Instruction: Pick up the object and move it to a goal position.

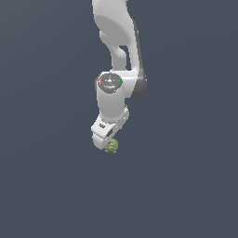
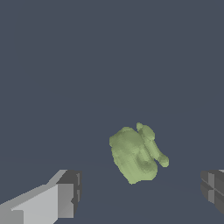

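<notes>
The object (image 1: 111, 147) is a small lumpy olive-green blob lying on the dark grey floor. In the exterior view the white arm comes down from above and my gripper (image 1: 108, 142) hangs just over the blob, partly covering it. In the wrist view the object (image 2: 136, 154) lies ahead of the gap between my two fingers. My gripper (image 2: 141, 190) is open and empty, with one finger (image 2: 65, 197) and the other finger (image 2: 213, 187) standing wide apart on either side. Nothing touches the blob.
The flat dark grey floor (image 1: 186, 186) spreads all around. No other objects or edges show in either view.
</notes>
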Robot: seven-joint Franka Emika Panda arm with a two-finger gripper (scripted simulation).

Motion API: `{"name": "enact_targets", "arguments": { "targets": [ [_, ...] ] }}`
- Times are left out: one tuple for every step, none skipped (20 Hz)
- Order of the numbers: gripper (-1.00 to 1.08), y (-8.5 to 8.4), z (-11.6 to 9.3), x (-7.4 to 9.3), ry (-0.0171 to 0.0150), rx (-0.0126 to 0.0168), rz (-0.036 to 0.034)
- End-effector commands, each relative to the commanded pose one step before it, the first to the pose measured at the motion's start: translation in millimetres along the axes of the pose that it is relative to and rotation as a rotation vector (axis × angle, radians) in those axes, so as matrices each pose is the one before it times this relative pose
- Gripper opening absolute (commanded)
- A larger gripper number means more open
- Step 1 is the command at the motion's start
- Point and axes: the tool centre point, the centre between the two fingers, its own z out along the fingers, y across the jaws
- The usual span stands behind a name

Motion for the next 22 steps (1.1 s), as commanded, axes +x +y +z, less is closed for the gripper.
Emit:
{"name": "enact_targets", "arguments": {
  "targets": [
    [1.0, 1.72, 4.23, -1.29, -0.00075, -0.00001, -0.06937],
    [1.0, 0.62, 1.67, -0.56, -0.00023, 0.00006, -0.02703],
    [1.0, 0.6, 1.66, -0.57, -0.00018, 0.00007, -0.02702],
    [1.0, 0.58, 1.66, -0.58, -0.00014, 0.00008, -0.02701],
    [1.0, 0.56, 1.65, -0.59, -0.00009, 0.00008, -0.02701],
    [1.0, 0.54, 1.65, -0.6, -0.00005, 0.00008, -0.027],
    [1.0, 0.52, 1.64, -0.62, 0.0, 0.00008, -0.02699],
    [1.0, 0.49, 1.62, -0.62, 0.00004, 0.00007, -0.02671],
    [1.0, 0.45, 1.54, -0.6, 0.00008, 0.00006, -0.02545],
    [1.0, 0.41, 1.45, -0.58, 0.00011, 0.00005, -0.02406],
    [1.0, 0.37, 1.36, -0.55, 0.00013, 0.00004, -0.02268],
    [1.0, 0.33, 1.28, -0.52, 0.00015, 0.00003, -0.02131],
    [1.0, 0.3, 1.19, -0.49, 0.00017, 0.00001, -0.01993],
    [1.0, 0.27, 1.11, -0.45, 0.00018, 0.00001, -0.01855],
    [1.0, 0.24, 1.02, -0.43, 0.00018, 0.0, -0.01717],
    [1.0, 0.21, 0.94, -0.4, 0.00018, -0.00001, -0.01579],
    [1.0, 0.19, 0.85, -0.36, 0.00018, -0.00002, -0.01442],
    [1.0, 0.16, 0.77, -0.33, 0.00017, -0.00002, -0.01305],
    [1.0, 0.14, 0.69, -0.29, 0.00016, -0.00002, -0.01168],
    [1.0, 0.12, 0.61, -0.27, 0.00014, -0.00003, -0.01029],
    [1.0, 0.1, 0.53, -0.23, 0.00013, -0.00003, -0.00892],
    [1.0, 0.09, 0.44, -0.2, 0.00011, -0.00002, -0.00753]
  ]
}}
